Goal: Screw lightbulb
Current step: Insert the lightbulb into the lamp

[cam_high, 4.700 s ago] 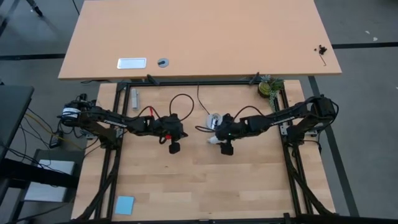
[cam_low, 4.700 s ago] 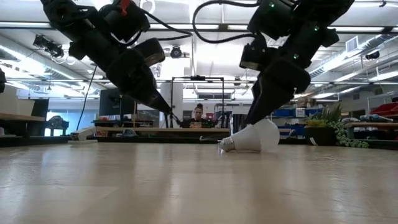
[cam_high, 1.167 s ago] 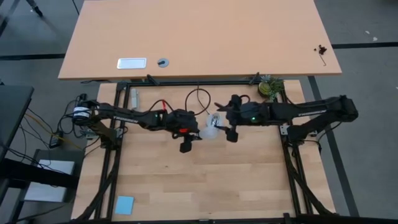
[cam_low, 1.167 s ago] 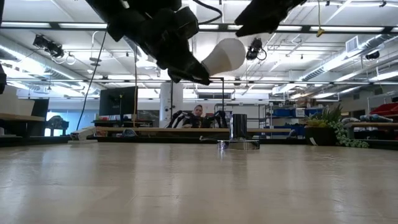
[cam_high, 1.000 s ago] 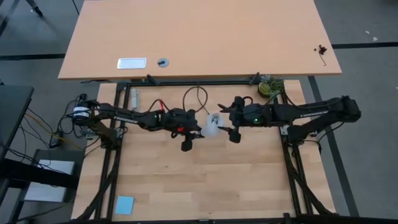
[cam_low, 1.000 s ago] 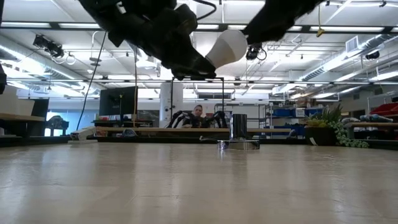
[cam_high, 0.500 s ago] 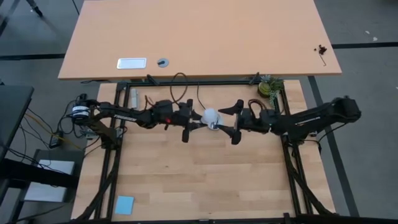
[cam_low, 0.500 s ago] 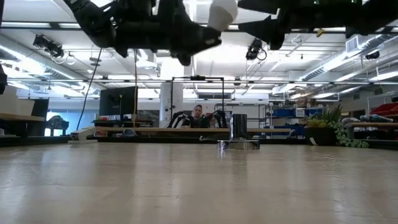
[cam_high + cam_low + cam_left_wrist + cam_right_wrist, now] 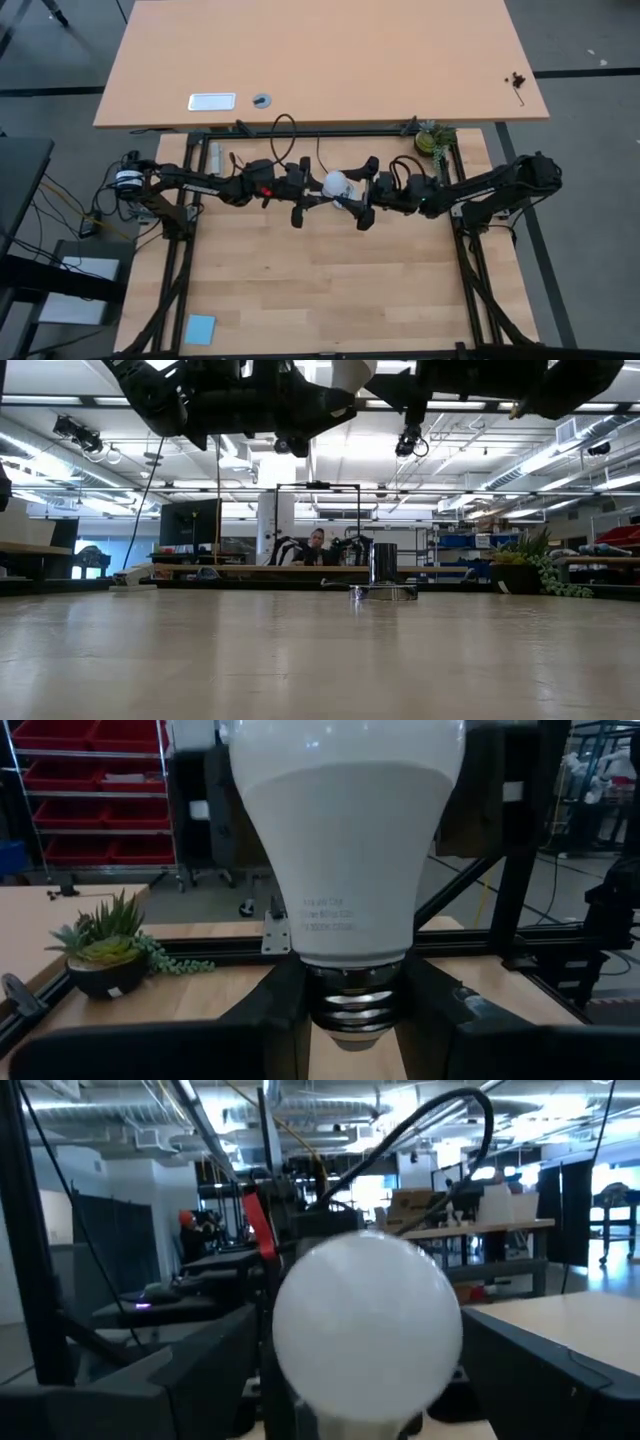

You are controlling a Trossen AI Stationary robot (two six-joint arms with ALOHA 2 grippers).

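Both arms are dark, jointed tubes with black cables looping off them above the wooden table (image 9: pixel 300 290). The left arm (image 9: pixel 200 185) carries a red patch and white cable bands (near its base); the right arm (image 9: pixel 480 190) shows a small green light.

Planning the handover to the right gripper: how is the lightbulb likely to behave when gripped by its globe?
The lightbulb has a smooth rounded globe, so it may slip between fingers. It probably is light and fragile. The left gripper clamps the ribbed screw base, likely a surer hold.
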